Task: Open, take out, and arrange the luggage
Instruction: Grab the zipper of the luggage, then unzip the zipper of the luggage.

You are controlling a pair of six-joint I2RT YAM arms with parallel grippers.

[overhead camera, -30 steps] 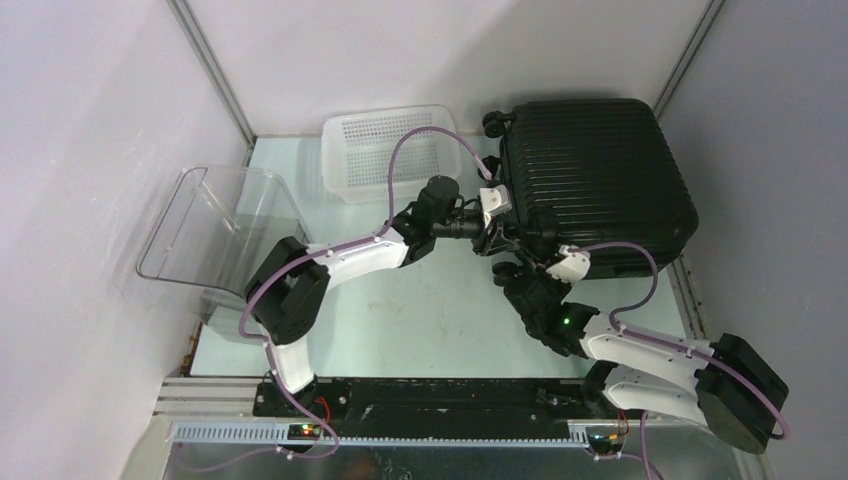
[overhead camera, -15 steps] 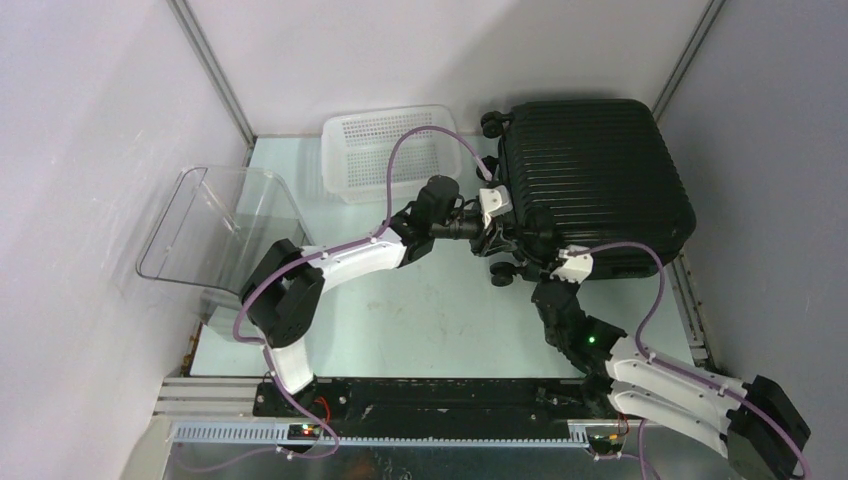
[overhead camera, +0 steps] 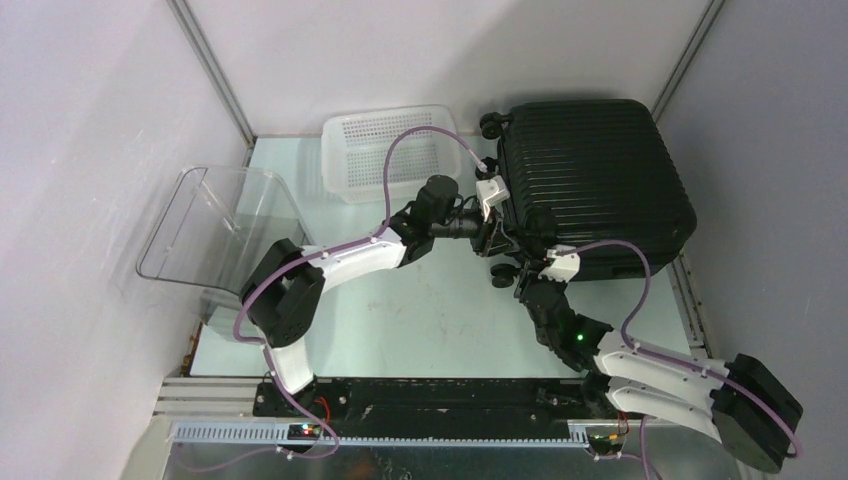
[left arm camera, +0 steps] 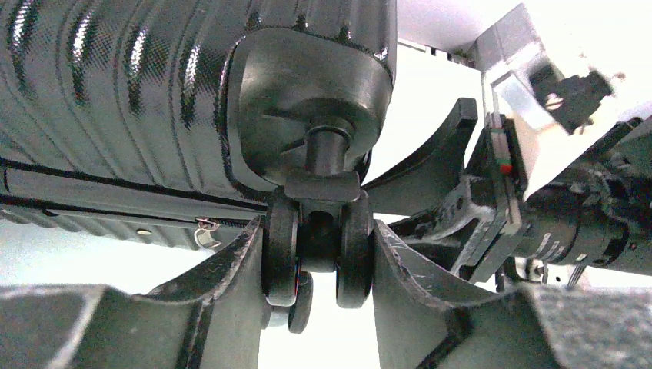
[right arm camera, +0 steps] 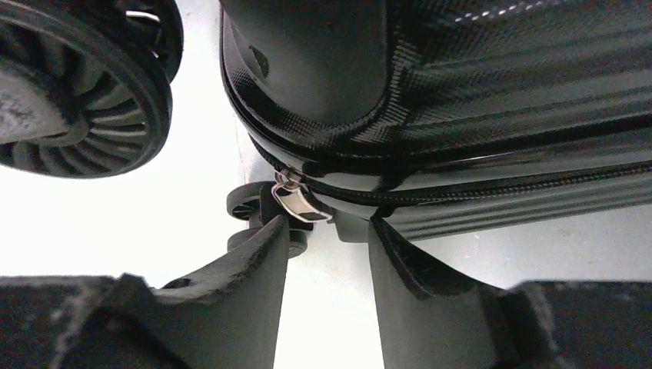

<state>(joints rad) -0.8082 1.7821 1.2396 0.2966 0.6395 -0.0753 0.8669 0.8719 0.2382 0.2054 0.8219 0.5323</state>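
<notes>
Clear bin: upright at the left edge of the table, mouth up.
White basket: at the far edge, just left of the suitcase.
Left gripper: clenched on a caster wheel at the suitcase's near left corner, one finger pressed to each side of the twin wheel.
Right gripper: released, nothing between its fingers; its fingertips sit at the suitcase's near edge with the zipper pull just beyond one of them.
Luggage: lying flat and closed in the far right corner of the table, ribbed shell up.
</notes>
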